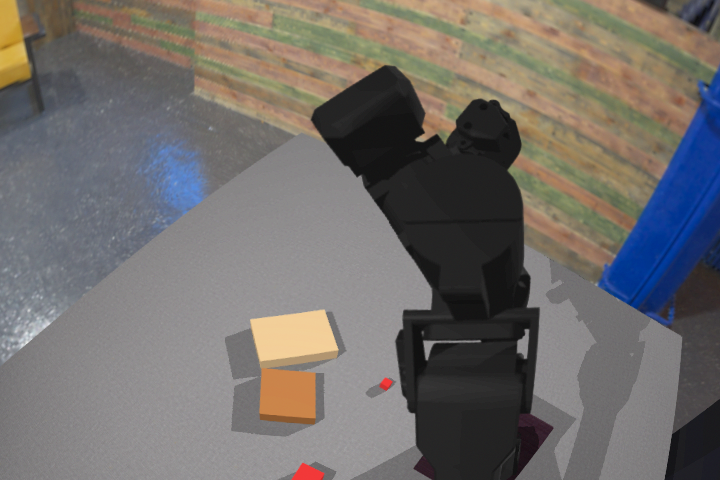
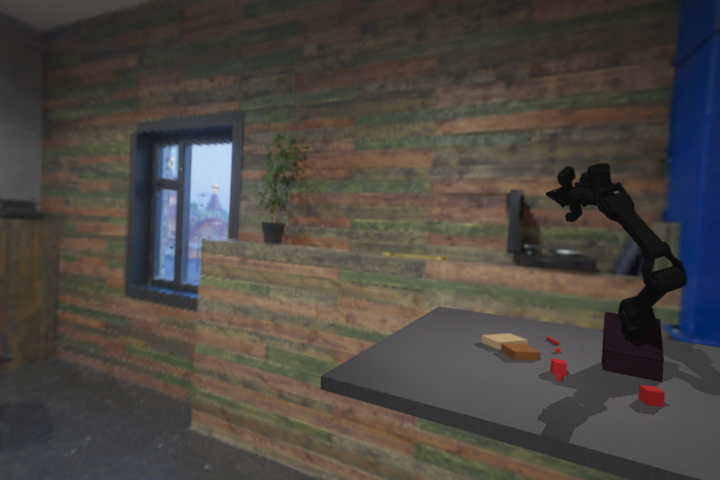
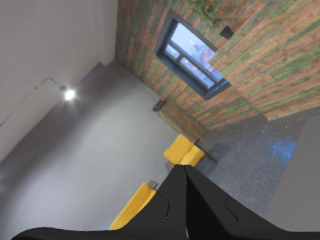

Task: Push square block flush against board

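Note:
The square block (image 1: 287, 395) (image 2: 520, 352) is orange-brown and lies flat on the grey table (image 1: 145, 316) (image 2: 429, 362). The board (image 1: 293, 337) (image 2: 502, 340) is pale tan and lies just beyond it, turned slightly. Their facing sides are very near, with a thin dark line between them in the top view. My gripper (image 2: 550, 195) (image 3: 181, 172) is shut on nothing. It is raised high above the table, well to the right of both parts, and points out at the room. In the top view the black arm (image 1: 457, 226) hides the fingers.
Small red pieces lie on the table right of and nearer than the block: one (image 1: 386, 383), another at the front edge (image 1: 307, 472), and more in the exterior view (image 2: 558, 366) (image 2: 651, 395). The arm stands on a dark purple base (image 1: 536, 433) (image 2: 631, 356).

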Robot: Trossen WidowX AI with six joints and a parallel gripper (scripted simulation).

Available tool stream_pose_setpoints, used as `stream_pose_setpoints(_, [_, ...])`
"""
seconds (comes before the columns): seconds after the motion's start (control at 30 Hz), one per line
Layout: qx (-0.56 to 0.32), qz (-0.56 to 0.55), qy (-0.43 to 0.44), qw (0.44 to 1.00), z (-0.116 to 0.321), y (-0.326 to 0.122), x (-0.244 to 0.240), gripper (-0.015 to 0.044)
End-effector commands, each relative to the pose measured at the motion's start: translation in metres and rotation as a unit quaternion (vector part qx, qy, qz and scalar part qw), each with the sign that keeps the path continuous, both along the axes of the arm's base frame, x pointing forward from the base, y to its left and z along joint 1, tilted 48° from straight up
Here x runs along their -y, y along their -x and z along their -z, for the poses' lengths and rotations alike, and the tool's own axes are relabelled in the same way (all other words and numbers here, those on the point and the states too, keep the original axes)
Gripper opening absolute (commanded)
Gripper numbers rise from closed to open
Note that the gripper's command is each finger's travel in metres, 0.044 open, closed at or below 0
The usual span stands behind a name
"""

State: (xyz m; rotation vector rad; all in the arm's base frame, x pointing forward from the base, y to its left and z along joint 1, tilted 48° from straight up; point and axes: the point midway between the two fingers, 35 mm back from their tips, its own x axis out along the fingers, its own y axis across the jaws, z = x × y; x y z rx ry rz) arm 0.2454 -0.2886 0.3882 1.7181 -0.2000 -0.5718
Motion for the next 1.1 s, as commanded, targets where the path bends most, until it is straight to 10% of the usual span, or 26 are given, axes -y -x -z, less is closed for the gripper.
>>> stream_pose_setpoints(0.0, [-0.03, -0.056, -0.02, 0.998, 0.032, -0.027, -0.018, 0.0])
stream_pose_setpoints(1.07, [-0.244, -0.456, -0.131, 0.846, 0.236, -0.108, -0.248, 0.0])
